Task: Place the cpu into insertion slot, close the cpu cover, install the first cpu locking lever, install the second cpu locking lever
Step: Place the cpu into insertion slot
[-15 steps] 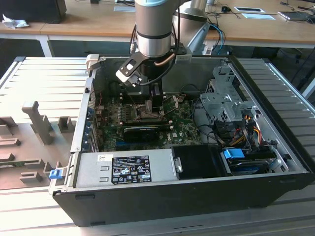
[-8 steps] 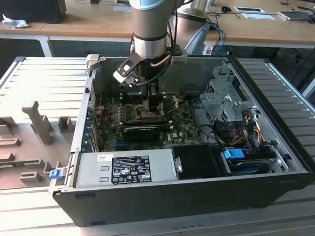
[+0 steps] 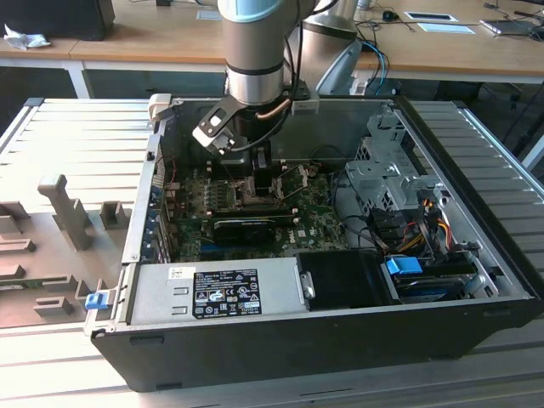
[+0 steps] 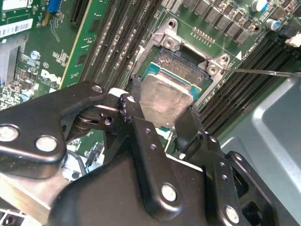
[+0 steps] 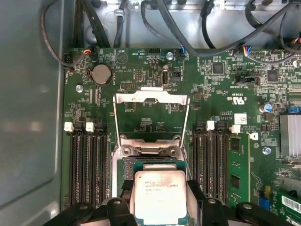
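Inside the open computer case, my gripper (image 3: pixel 257 172) reaches down over the green motherboard (image 3: pixel 191 212). In both wrist views its black fingers (image 5: pixel 124 200) sit against opposite edges of the cpu (image 5: pixel 160 197), a silvery square chip with a teal-green rim. My gripper (image 5: pixel 160 189) is shut on it. The cpu (image 4: pixel 165 101) lies partly over the insertion slot (image 4: pixel 181 66), whose far strip of pins still shows past the chip's edge. The cpu cover (image 5: pixel 151 98), a thin metal frame, is swung open beyond the slot's hinge. A thin locking lever (image 4: pixel 263 72) juts out beside the socket.
Black memory slots (image 5: pixel 87 165) run along both sides of the socket. A long black card (image 3: pixel 246 225) lies across the board. The power supply (image 3: pixel 212 293) sits at the case front, with a drive cage (image 3: pixel 387 174) and cables at the exterior view's right.
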Tool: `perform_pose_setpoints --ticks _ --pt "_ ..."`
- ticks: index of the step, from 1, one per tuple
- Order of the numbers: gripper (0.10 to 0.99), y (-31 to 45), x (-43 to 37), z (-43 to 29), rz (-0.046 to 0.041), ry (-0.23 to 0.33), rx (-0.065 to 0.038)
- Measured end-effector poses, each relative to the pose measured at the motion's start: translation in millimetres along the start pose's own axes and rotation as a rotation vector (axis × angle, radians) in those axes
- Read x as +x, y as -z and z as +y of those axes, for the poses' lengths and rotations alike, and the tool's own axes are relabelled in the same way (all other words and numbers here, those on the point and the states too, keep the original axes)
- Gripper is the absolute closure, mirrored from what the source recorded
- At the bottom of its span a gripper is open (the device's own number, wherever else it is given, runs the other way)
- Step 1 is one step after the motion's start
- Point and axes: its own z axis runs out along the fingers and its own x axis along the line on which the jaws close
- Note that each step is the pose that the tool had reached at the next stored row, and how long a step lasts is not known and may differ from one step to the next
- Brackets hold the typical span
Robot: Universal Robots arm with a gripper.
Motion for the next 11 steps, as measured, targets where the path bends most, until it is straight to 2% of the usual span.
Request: perform_pose_setpoints --ticks 2,6,11 --pt "0.557 -3.4 0.6 -0.9 0.0002 0.000 0.000" --pt "0.557 -9.9 7.4 -4.2 0.0001 0.000 0.000" --pt "0.557 -17.2 8.4 -5.6 -0.0016 -0.020 0.000"
